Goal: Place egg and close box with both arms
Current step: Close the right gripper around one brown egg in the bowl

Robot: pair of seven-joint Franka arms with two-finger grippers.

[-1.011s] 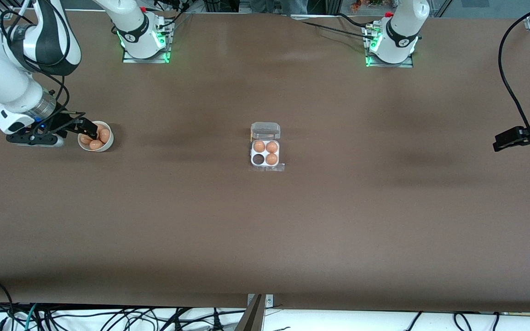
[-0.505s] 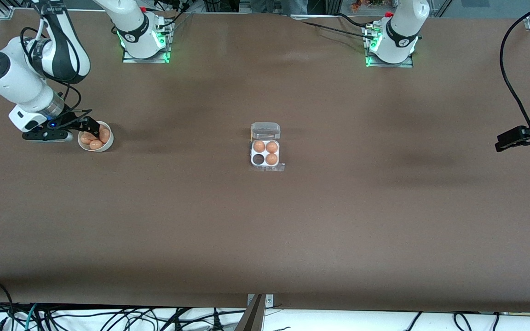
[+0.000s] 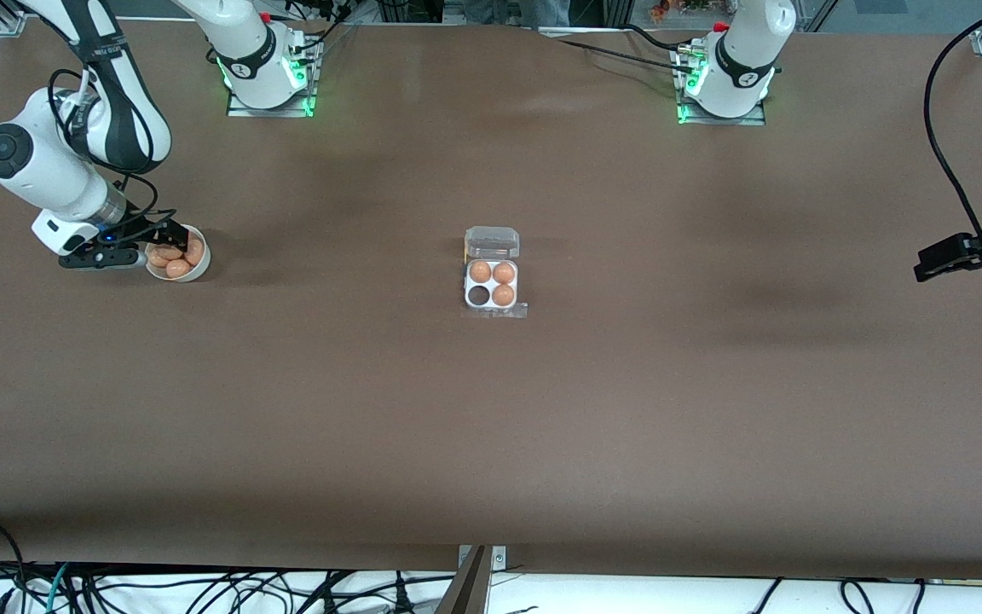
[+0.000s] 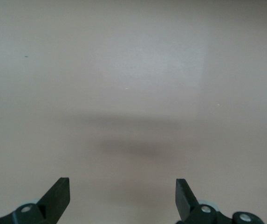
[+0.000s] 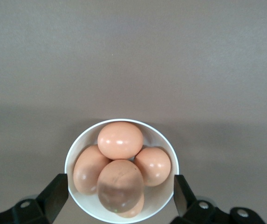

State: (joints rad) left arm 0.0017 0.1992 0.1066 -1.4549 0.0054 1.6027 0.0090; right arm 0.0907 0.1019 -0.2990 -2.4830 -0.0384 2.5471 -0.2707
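My right jaws (image 3: 169, 241) stand wide open over the white bowl (image 3: 193, 273), at the right arm's end of the counter (image 3: 491, 426). In the right wrist view the two black fingers (image 5: 54, 196) sit spread to either side of the bowl's rim, gripping nothing. Five brown eggs (image 5: 120, 140) lie heaped in the bowl, one on top of the others.

The box (image 3: 492, 281) rests in the middle of the counter, well apart from both of my jaws. Its clear lid (image 3: 492, 243) is tipped open toward my bases. Three eggs (image 3: 480, 271) fill three cells of the white tray. The fourth cell (image 3: 479, 295), the one nearer the front camera and toward the right arm's end, shows dark and bare. A strip of clear plastic lies along the tray's near edge.

My left jaws (image 3: 926, 264) hang wide open over bare counter at the left arm's end, holding nothing; that arm waits. In the left wrist view only the two finger tips (image 4: 58, 196) and plain brown surface show.
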